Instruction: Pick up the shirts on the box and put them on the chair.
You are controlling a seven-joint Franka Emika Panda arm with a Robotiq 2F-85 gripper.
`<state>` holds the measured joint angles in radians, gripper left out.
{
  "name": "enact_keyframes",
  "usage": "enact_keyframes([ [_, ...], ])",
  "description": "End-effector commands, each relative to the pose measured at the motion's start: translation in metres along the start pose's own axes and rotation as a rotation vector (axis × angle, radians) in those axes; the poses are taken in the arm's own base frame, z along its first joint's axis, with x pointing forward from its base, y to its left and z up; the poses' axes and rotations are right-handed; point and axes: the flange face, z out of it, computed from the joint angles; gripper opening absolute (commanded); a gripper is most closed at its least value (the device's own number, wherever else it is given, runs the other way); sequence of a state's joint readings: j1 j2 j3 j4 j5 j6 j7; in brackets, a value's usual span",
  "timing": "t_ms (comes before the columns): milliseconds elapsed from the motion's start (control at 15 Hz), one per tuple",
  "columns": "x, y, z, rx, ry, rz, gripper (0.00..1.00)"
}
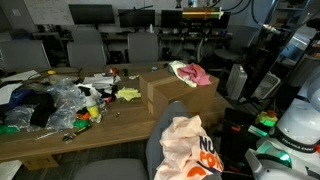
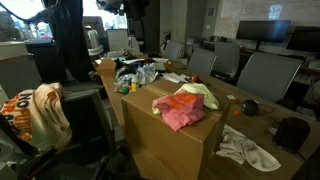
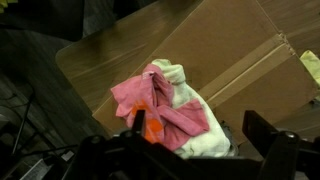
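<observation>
Your gripper (image 3: pixel 195 138) hangs with fingers spread wide, apparently to straddle the soft heap just ahead of them: the crumpled pink-red shirt (image 3: pixel 160 108) bunched over the pale yellow-green shirt (image 3: pixel 182 74) on the tall brown cardboard box (image 3: pixel 235 50). The cream-peach shirt (image 1: pixel 185 140) drapes limply over the grey fabric chair (image 1: pixel 160 128), well apart from the fingers.

The arm (image 1: pixel 298 128) shows in an exterior view as a smooth, rounded white shell joined to black sections, with small green lights glowing low on it. In the wrist view the gripper (image 3: pixel 195 135) is matte black and blocky, and its fingers (image 3: pixel 262 135) are thick, dark and angular.
</observation>
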<state>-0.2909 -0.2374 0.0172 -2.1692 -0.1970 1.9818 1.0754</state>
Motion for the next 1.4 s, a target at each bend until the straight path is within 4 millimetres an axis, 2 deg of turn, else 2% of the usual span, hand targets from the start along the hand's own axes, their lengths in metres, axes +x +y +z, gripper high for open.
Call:
enact_keyframes([
  [0, 0.023, -0.006, 0.017, -0.041, -0.018, 0.039, 1.00],
  [333, 0.051, 0.001, 0.045, -0.063, -0.064, 0.068, 1.00],
  [600, 0.074, -0.004, 0.058, -0.077, -0.090, 0.074, 1.00],
  [1133, 0.122, -0.041, 0.064, -0.048, -0.123, 0.074, 1.00],
  [1333, 0.141, -0.055, 0.076, -0.045, -0.165, 0.079, 1.00],
])
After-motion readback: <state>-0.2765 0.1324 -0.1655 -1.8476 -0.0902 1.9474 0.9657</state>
